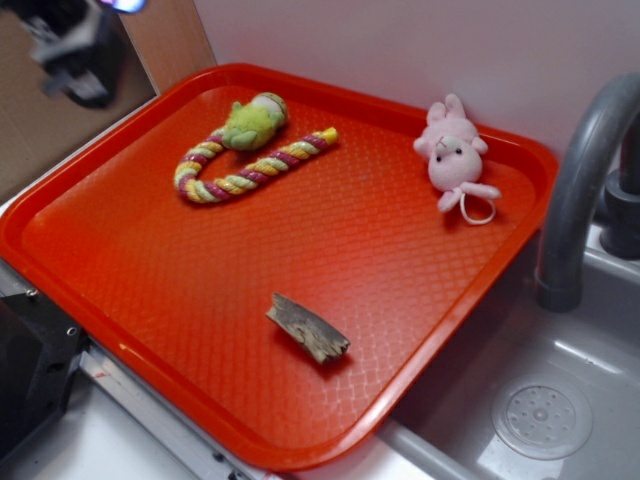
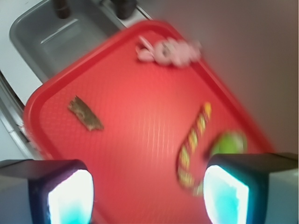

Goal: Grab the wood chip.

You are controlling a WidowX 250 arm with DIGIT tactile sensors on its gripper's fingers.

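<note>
Red tray (image 1: 120,200) sits on a counter against a pale wall, sink (image 1: 560,400) and grey faucet (image 1: 580,180) off to the right. Far upper left, gripper (image 1: 75,50) hangs high and blurred above the tray's back corner, well apart from everything on it; wrist view shows its two fingers (image 2: 70,196) spread wide with nothing between them. Next along the back of the tray, striped rope toy (image 1: 245,170) with a green plush head (image 1: 253,120), curved like a hook. Middle front, wood chip (image 1: 308,328) lies flat on the tray near the front rim, jagged, grey-brown, pointed ends, nothing touching it, clear room all round. Right back corner, pink bunny (image 1: 452,155) lies near the rim. In the wrist view the chip (image 2: 85,113) shows far off at left, well outside the line between the fingers, and the picture is smeared, so fine detail is lost. Progress, as I judge it: nothing done yet. Chip untouched, not lifted. Left to do: bring the gripper across and over the chip, line the fingers across its narrow width, drop down, close, lift.
</note>
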